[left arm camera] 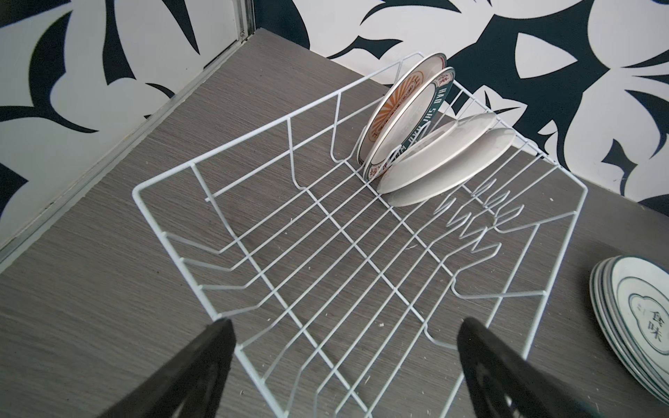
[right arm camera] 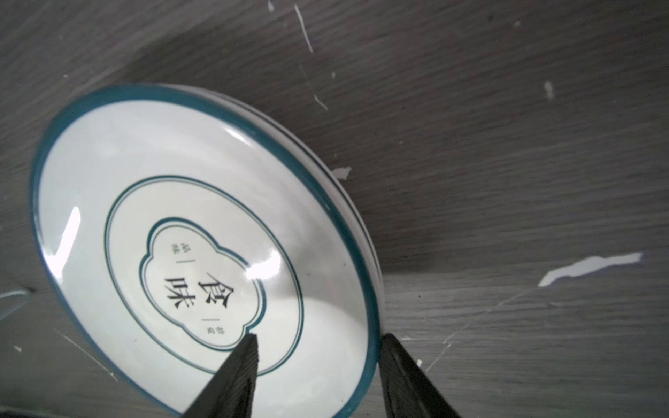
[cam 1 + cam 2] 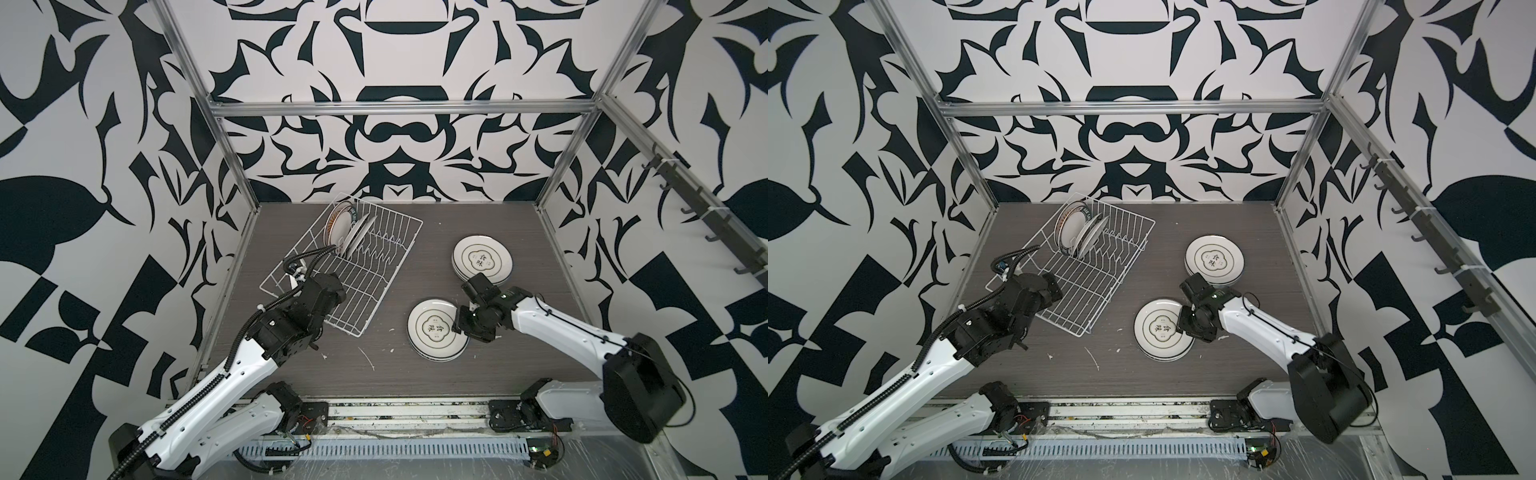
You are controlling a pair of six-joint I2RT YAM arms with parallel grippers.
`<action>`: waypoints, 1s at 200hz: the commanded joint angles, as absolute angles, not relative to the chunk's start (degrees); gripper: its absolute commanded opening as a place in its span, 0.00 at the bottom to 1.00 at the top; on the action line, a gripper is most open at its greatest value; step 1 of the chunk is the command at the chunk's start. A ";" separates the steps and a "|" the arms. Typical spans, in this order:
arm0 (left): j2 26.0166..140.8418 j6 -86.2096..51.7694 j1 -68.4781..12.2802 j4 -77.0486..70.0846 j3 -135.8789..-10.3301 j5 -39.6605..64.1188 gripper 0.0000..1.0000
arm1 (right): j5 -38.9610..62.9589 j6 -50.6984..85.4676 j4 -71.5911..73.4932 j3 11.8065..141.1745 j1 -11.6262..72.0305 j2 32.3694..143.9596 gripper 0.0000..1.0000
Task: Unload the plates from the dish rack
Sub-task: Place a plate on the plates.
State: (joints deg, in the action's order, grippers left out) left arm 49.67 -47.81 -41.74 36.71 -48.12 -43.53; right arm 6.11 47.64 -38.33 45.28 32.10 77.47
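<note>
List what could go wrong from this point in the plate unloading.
1. The right gripper stands open astride the rim of the top plate on the near stack; pulling away low could drag that plate off.
2. The plates in the rack lean steeply; lifting one could let its neighbour slide or fall flat.
3. The left gripper, open above the rack's empty end, might snag a wire if it drops.

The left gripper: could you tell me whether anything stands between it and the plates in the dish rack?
Nothing visible. The open left gripper hangs over the dish rack, at its near end; only bare wire floor separates it from the plates at the far end.
</note>
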 commanded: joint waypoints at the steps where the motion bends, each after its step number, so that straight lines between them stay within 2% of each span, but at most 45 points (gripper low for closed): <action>1: 49.18 -47.41 -41.57 36.60 -47.00 -42.10 0.99 | 0.44 47.80 -43.50 50.46 33.79 80.60 0.61; 35: 49.54 -42.43 -41.57 32.05 -45.84 -42.52 0.99 | -5.23 49.46 -47.79 53.82 35.69 80.22 0.63; 51: 50.36 -38.85 -41.55 29.46 -46.05 -42.39 0.99 | -7.69 49.61 -49.90 54.69 35.96 79.44 0.73; 61: 51.33 -37.04 -41.48 28.61 -46.81 -42.94 0.99 | -9.17 49.81 -51.25 55.36 35.95 79.20 0.74; 66: 51.94 -36.31 -41.48 28.29 -47.28 -43.51 0.99 | -9.55 49.70 -51.42 55.46 35.95 79.08 0.83; 93: 56.64 -29.02 -41.44 25.44 -50.14 -42.84 0.99 | -13.25 49.53 -52.27 56.19 35.97 78.43 0.88; 98: 57.87 -27.32 -41.40 24.71 -50.84 -41.91 0.99 | -14.00 49.41 -52.44 56.45 35.95 78.29 0.97; 103: 59.21 -25.66 -41.28 24.18 -51.72 -40.86 0.99 | -14.74 49.14 -52.64 56.78 35.97 78.29 0.99; 155: 78.73 -17.51 -40.48 22.73 -64.30 -37.06 0.99 | -16.63 41.94 -48.08 58.09 35.54 76.88 0.99; 200: 93.50 -14.13 -39.95 24.65 -75.84 -39.30 0.99 | -9.37 35.76 -43.76 57.36 31.10 76.81 0.99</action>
